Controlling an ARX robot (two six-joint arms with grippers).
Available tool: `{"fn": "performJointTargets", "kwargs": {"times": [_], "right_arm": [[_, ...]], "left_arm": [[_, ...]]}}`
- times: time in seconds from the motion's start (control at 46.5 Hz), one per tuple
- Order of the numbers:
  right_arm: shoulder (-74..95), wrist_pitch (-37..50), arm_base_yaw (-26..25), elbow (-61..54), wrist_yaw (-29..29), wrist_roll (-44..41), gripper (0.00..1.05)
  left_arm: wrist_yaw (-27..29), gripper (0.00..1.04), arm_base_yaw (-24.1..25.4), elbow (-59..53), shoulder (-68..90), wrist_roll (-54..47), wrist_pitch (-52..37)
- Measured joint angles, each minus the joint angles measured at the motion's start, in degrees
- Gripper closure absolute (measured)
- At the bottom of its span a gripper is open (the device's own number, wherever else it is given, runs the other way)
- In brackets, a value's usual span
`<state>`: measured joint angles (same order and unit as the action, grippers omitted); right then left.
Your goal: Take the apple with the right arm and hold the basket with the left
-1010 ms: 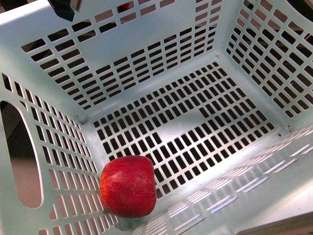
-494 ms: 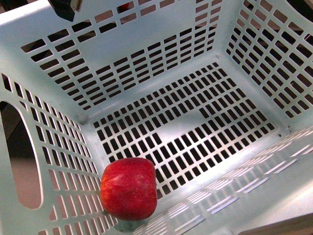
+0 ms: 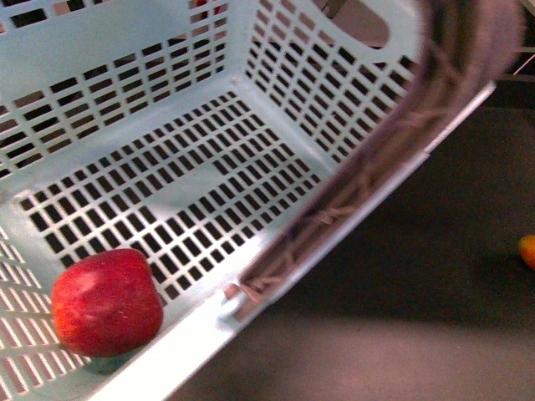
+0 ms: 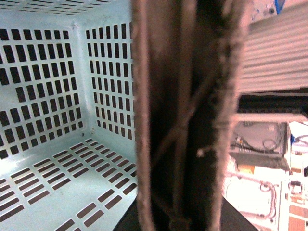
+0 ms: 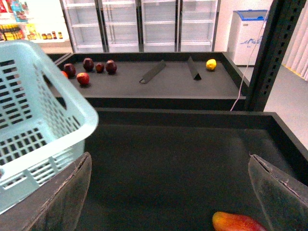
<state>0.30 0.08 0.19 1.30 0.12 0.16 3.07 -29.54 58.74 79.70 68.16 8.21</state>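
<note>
The red apple lies inside the mint-green basket, in its near corner against the front wall. The basket's grey-brown ribbed handle slants across the front view, blurred. In the left wrist view this handle fills the middle very close up, with the basket's slotted inside beside it. My left gripper is shut on the basket and its fingers are hidden. My right gripper is open and empty above the dark tray, with the basket beside its one finger.
A red-orange fruit lies on the dark tray near my right gripper's other finger. An orange fruit shows at the front view's edge. The far shelf holds several dark and red fruits, a yellow fruit and dividers. A black post stands nearby.
The basket has shifted left and turned in the front view. Its handle and the dark tray beyond it have come into view. The apple still lies in the near corner.
</note>
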Motion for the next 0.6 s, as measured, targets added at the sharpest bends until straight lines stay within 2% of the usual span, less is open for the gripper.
{"fn": "performJointTargets", "kwargs": {"times": [0.15, 0.279, 0.451, 0.602], "right_arm": [[0.0, 0.0, 0.0, 0.0, 0.0, 0.0, 0.09], [0.0, 0.0, 0.0, 0.0, 0.0, 0.0, 0.09], [0.0, 0.0, 0.0, 0.0, 0.0, 0.0, 0.09], [0.0, 0.0, 0.0, 0.0, 0.0, 0.0, 0.09]], "left_arm": [[-0.5, 0.99, 7.7, -4.9, -0.2, 4.4, -2.4], [-2.0, 0.99, 16.3, -8.0, 0.9, 9.9, -7.3], [-0.5, 0.99, 22.4, -8.2, 7.2, 14.0, -13.9], [-0.5, 0.99, 23.2, -8.5, 11.9, 18.3, -18.3]]}}
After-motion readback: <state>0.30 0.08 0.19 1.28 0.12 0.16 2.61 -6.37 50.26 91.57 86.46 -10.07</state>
